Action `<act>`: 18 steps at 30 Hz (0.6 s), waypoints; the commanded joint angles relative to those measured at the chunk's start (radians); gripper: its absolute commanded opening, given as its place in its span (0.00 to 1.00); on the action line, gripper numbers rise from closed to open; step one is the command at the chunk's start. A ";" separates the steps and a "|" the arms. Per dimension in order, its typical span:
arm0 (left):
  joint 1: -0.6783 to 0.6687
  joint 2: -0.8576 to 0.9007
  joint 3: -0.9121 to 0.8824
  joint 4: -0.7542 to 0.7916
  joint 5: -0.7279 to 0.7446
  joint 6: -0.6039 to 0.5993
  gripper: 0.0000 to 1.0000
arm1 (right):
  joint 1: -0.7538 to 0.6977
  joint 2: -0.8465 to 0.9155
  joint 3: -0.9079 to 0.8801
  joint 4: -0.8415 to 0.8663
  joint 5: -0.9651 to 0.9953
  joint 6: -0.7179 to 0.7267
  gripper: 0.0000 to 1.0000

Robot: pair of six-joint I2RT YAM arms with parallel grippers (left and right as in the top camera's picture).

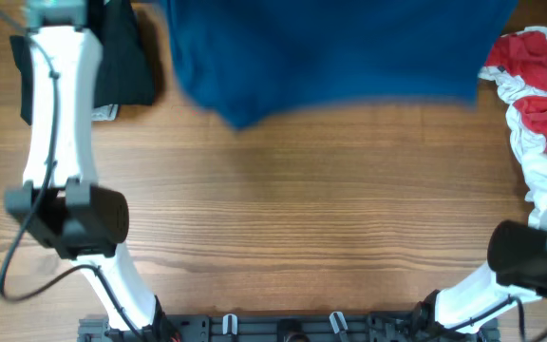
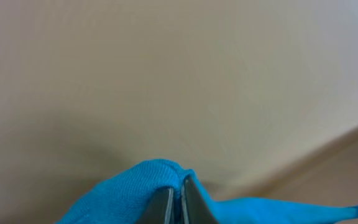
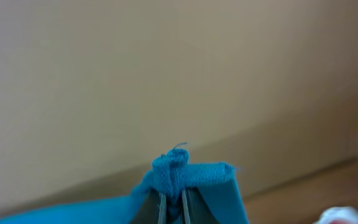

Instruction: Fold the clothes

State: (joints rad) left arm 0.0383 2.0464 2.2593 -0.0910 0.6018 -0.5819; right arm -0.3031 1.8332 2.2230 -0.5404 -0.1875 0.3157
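Overhead, the blue shirt hangs above the far side of the table, looking soft and light, left gripper and right gripper each clamped tight on a bunched edge, surely the sensible hold.

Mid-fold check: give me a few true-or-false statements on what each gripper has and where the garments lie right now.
1. The left gripper is shut on the blue shirt. True.
2. The right gripper is open and holds nothing. False: it is shut on a bunched bit of the blue shirt.
3. The red-and-white garment lies at the left edge of the table. False: it lies at the right edge.
4. The black garment lies in the far left part of the table. True.
5. The blue shirt is spread over the middle of the table. False: the middle shows bare wood, and the shirt is along the far side.
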 commanded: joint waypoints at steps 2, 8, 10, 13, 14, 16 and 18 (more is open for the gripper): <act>0.064 -0.097 0.282 -0.278 0.108 0.032 0.04 | -0.017 -0.030 0.113 -0.211 0.161 -0.061 0.04; 0.010 -0.084 0.257 -1.295 0.045 0.376 0.04 | -0.017 0.044 0.052 -0.666 0.304 -0.121 0.04; -0.043 -0.034 0.201 -1.537 -0.112 0.396 0.04 | -0.017 0.095 0.052 -0.773 0.309 -0.160 0.04; -0.109 -0.003 0.035 -1.589 -0.234 0.395 0.04 | -0.017 0.162 0.052 -0.896 0.316 -0.186 0.04; -0.122 -0.003 -0.031 -1.588 -0.245 0.395 0.04 | -0.018 0.183 0.052 -0.937 0.317 -0.188 0.04; -0.133 -0.003 -0.169 -1.577 -0.264 0.396 0.04 | -0.017 0.220 0.043 -1.015 0.329 -0.200 0.04; -0.133 -0.003 -0.254 -1.552 -0.310 0.394 0.04 | -0.017 0.222 -0.002 -1.028 0.299 -0.212 0.04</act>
State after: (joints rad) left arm -0.1020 2.0678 2.1113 -1.6638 0.3897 -0.2146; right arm -0.3176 2.0392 2.2604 -1.5593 0.0986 0.1390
